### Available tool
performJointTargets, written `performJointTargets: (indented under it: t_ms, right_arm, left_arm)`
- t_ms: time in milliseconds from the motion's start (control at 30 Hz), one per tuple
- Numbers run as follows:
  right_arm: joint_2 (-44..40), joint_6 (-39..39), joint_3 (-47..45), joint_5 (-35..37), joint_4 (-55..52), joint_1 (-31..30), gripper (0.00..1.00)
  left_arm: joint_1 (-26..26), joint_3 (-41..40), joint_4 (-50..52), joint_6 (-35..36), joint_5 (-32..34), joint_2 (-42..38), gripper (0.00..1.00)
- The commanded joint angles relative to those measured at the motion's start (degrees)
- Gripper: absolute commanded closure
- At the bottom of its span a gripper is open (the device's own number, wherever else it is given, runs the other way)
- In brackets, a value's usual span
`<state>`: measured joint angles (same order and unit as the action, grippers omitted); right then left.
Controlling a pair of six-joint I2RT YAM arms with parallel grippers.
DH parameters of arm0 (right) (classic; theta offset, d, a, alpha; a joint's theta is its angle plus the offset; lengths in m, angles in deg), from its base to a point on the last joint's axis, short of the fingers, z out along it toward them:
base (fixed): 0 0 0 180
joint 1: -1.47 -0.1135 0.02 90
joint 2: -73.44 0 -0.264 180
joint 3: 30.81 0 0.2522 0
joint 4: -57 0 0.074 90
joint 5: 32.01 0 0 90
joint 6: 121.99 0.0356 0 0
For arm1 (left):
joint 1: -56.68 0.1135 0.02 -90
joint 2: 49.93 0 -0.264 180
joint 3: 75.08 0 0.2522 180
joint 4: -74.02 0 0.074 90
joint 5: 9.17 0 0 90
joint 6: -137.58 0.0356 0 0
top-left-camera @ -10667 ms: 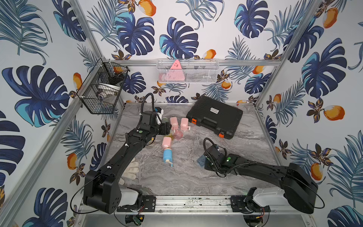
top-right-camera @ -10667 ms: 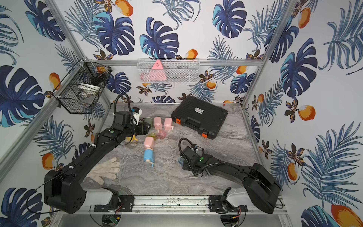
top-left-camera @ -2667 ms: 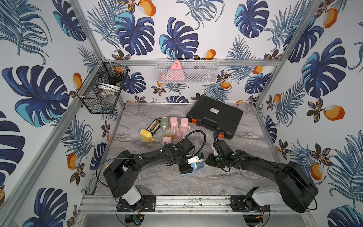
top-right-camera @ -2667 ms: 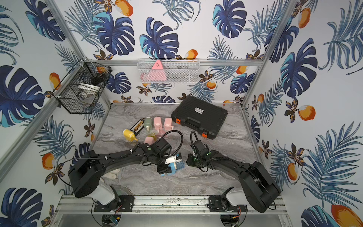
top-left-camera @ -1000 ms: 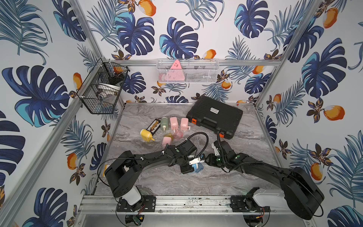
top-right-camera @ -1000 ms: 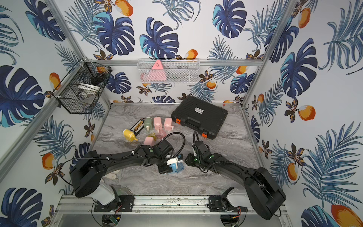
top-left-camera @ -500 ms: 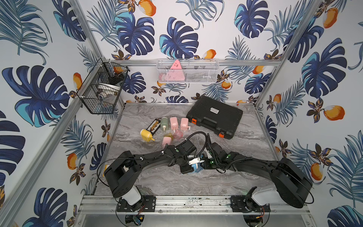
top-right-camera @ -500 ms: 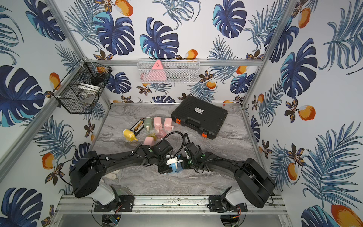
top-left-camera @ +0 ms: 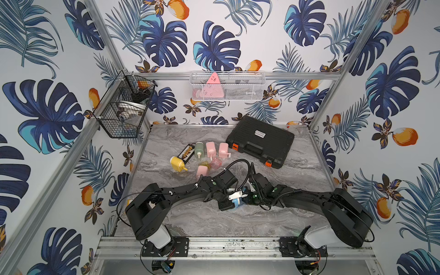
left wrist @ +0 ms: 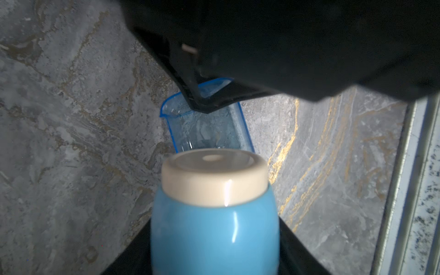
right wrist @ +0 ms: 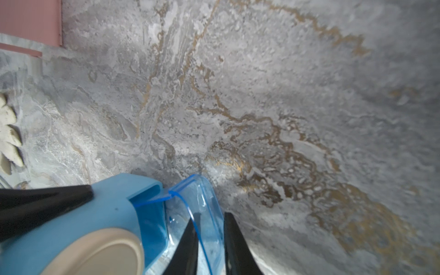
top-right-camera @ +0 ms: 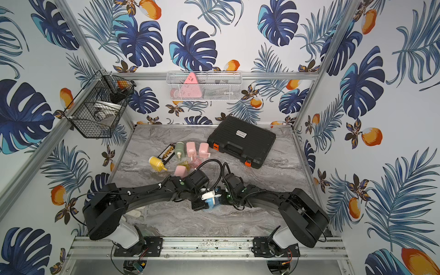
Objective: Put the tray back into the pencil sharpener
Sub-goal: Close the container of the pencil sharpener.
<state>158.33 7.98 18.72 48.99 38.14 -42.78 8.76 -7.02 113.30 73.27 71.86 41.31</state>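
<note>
Right wrist view: right pincer point(right wrist: 210, 247) pinches the tray point(right wrist: 202, 195) wall, tray end at the slot mouth of the pencil sharpener point(right wrist: 107, 214), which the left pincer point(left wrist: 214, 262) clamps. I would square the tray, then push slowly. Depth of entry is hidden; the pincers cover the joint in both top views.

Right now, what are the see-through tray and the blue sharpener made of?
The tray looks like clear blue-tinted plastic, glossy: the table shows through it. The sharpener is probably opaque blue plastic, shiny with highlights; its cream cap looks smooth plastic.
</note>
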Motion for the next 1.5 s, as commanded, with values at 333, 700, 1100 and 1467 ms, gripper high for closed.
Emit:
performJointTargets:
  t_ms: [333,700,1100,1467]
  right_arm:
    - [-3.60,4.55,-3.63,-3.58,5.12,0.71,0.67]
    - [-10.36,4.65,-7.46,-4.24,5.16,7.05,0.65]
    - [-2.70,6.16,-6.47,-11.34,12.07,8.23,0.77]
    - [3.37,6.50,-5.27,-19.24,18.49,6.51,0.77]
  left_arm:
    - [0.02,-1.83,-1.56,1.96,2.36,-0.54,0.60]
    - [0.11,-1.90,-2.29,3.84,2.39,0.12,0.60]
    - [0.11,-2.27,-3.23,3.92,1.66,-0.51,0.60]
    - [0.17,-2.25,-3.73,4.09,1.65,-0.53,0.60]
